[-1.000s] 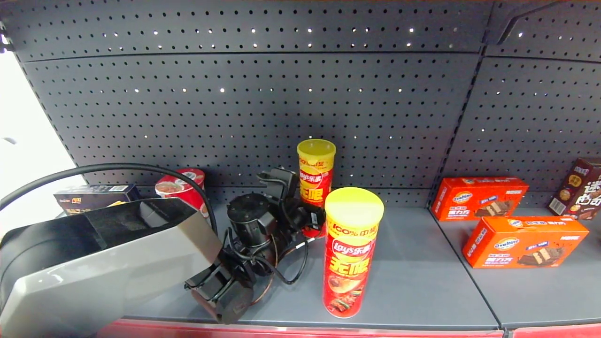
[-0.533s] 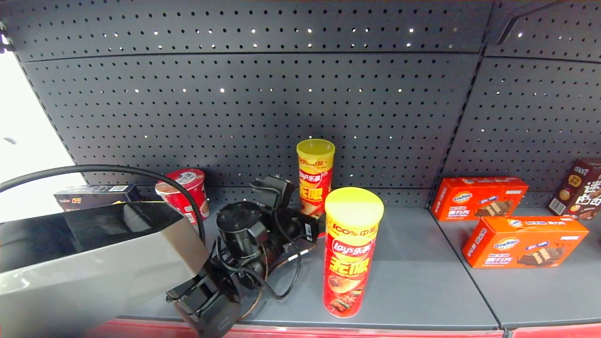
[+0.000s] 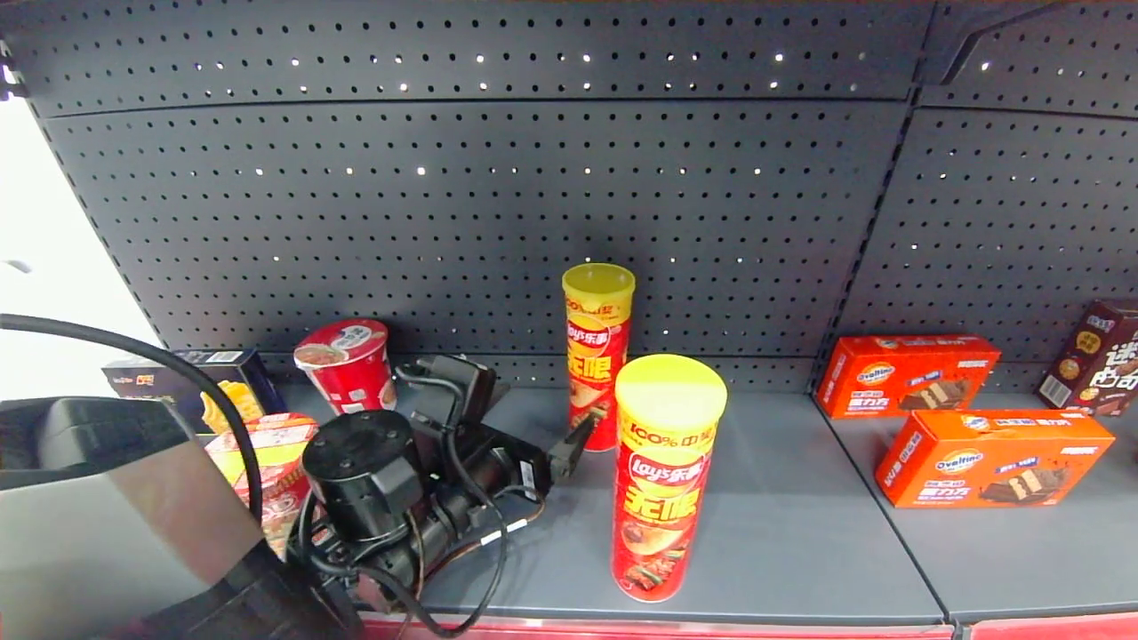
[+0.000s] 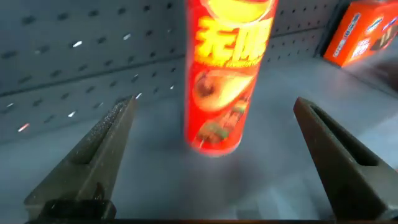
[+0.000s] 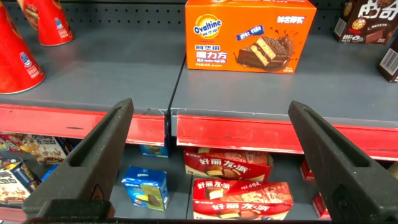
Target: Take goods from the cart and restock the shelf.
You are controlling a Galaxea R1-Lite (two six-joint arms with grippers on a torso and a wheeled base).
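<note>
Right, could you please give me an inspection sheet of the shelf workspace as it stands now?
Surface: grey shelf, red front edge.
Job's things: two chip cans upright; rear can by the back panel, front can near the edge.
Clutter: red cup, dark box, orange boxes, brown box.
Hands: left hand open, empty, facing the rear can, apart from it; right hand open, empty, before the shelf edge.
Cables: black cables looped around the left wrist.
Surroundings: perforated back panel; boxed goods on a lower shelf.

chip can [image 4: 224, 81]: top cut off, blurred | brown box [image 3: 1102, 360]: cut by edge
</note>
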